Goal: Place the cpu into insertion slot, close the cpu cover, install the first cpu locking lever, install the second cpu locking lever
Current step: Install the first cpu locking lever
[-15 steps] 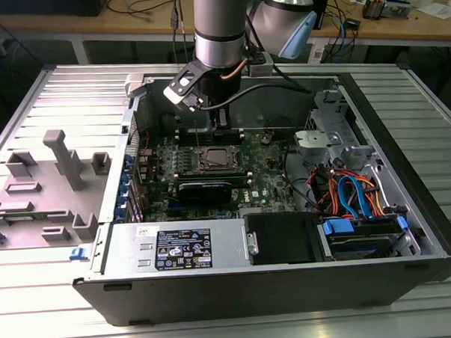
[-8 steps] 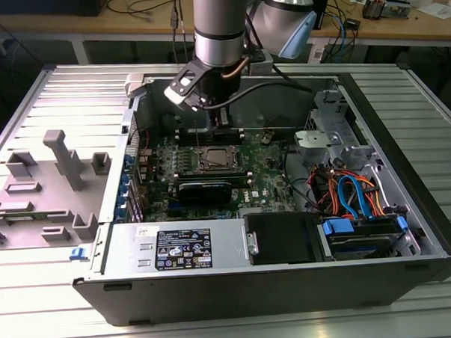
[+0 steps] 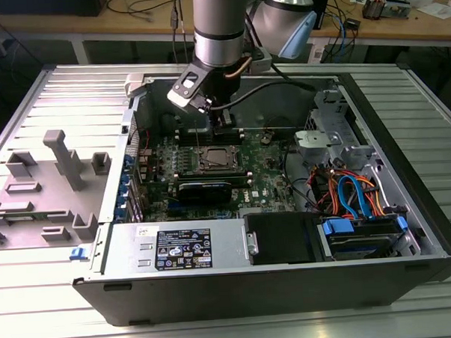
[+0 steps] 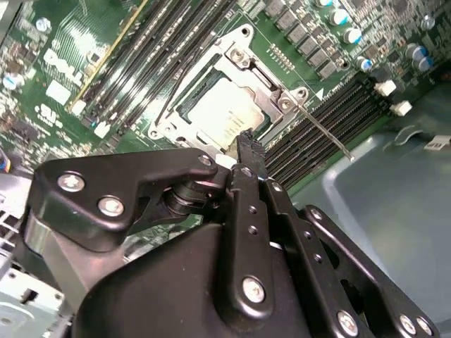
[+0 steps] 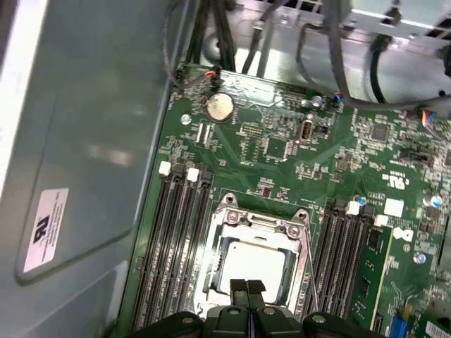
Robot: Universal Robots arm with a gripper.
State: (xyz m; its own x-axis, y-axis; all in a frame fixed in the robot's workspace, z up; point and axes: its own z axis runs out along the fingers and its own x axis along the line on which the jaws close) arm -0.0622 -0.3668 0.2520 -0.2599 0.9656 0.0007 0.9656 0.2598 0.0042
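**A:** Exterior view first. Your pincer (image 3: 223,124) hangs inside the open computer case (image 3: 408,228), at 12 o'clock from the insertion slot (image 3: 203,162) and just above it. The cpu (image 3: 217,159) sits flat in the slot, silvery-grey top up. The case lies on its side on the ribbed metal surface (image 3: 417,93), so the board faces up at you.

**B:** Holding anything?

**A:** No. In the second wrist view the black metal fingers (image 4: 246,176) are pressed together and empty, with the tip at the slot's rim. The cpu cover (image 4: 264,84), a thin stamped frame with a square window, lies down around the cpu. My read is that closed tips make a narrow pusher for wire parts.

**B:** Levers?

**A:** One thin steel locking lever (image 4: 324,130) runs out over the memory slots (image 4: 338,105). I can't tell you if it's hooked.

**B:** First wrist view?

**A:** It agrees: tips together at the cover's edge, lever alongside the frame. The round coin battery (image 5: 219,107) is well apart on the green motherboard (image 5: 282,148).
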